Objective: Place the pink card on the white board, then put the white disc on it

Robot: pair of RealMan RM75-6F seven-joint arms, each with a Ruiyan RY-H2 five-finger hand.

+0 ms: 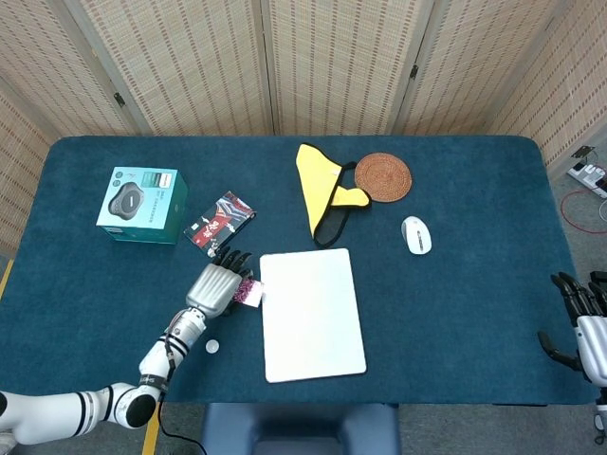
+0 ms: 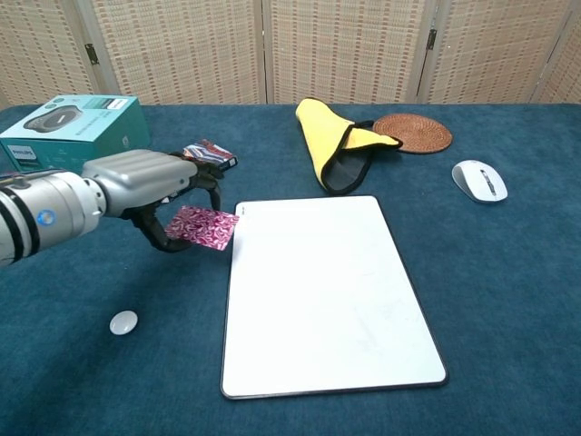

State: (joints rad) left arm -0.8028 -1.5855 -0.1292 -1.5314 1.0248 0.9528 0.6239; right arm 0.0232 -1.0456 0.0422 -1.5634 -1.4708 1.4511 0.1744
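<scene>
My left hand (image 1: 216, 286) (image 2: 150, 186) holds the pink patterned card (image 2: 203, 227) (image 1: 248, 291) lifted off the cloth, just at the left edge of the white board (image 1: 312, 314) (image 2: 324, 293). The card's right tip reaches the board's upper left corner. The small white disc (image 1: 212, 346) (image 2: 123, 322) lies on the blue cloth in front of the hand, left of the board. My right hand (image 1: 580, 319) hangs at the table's right edge with fingers apart, holding nothing.
A teal box (image 1: 142, 205) (image 2: 76, 135) and a red-black packet (image 1: 220, 223) sit behind the left hand. A yellow cloth (image 1: 321, 192), woven coaster (image 1: 383, 176) and white mouse (image 1: 415, 235) lie behind and right of the board.
</scene>
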